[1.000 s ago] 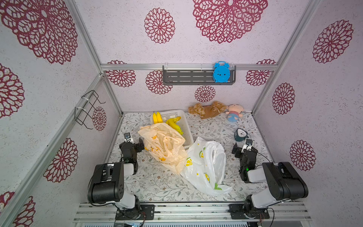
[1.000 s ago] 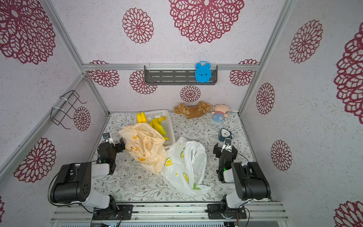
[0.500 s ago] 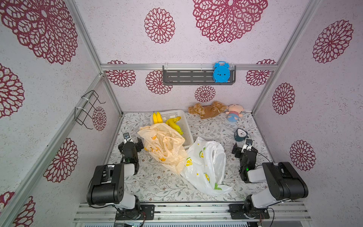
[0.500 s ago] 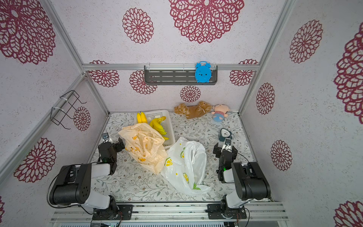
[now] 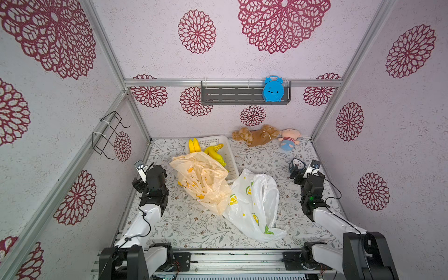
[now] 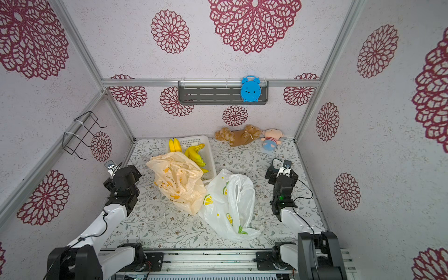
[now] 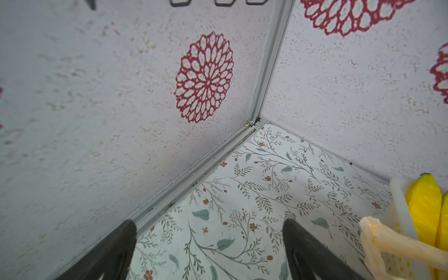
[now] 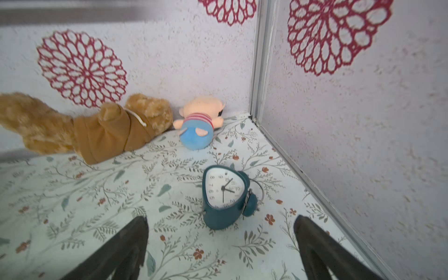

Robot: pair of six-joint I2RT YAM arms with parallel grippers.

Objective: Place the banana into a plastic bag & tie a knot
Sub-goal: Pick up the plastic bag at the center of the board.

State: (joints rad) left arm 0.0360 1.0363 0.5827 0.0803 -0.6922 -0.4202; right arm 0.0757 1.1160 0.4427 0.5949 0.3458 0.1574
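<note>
Yellow bananas [image 5: 214,152] lie in a white basket [image 5: 229,148] at the back middle; their tips [image 7: 424,201] show in the left wrist view. A peach plastic bag [image 5: 201,181] slumps against the basket's front. A white lemon-print plastic bag [image 5: 257,201] lies crumpled to its right. My left gripper [image 7: 209,223] is open and empty over the floral mat near the left wall, left of the peach bag's handle [image 7: 388,244]. My right gripper [image 8: 220,220] is open and empty, just short of a teal clock [image 8: 224,194].
A brown plush bear [image 5: 257,135] and a small pink-and-blue doll [image 5: 288,140] lie against the back wall. A wire rack [image 5: 109,135] juts from the left wall. A grey shelf [image 5: 232,95] with a blue clock [image 5: 272,89] hangs on the back wall.
Both arms have stretched out with their elbows dropped lower, and both grippers have risen. Both grippers stay open. The bags and bananas have not moved.
</note>
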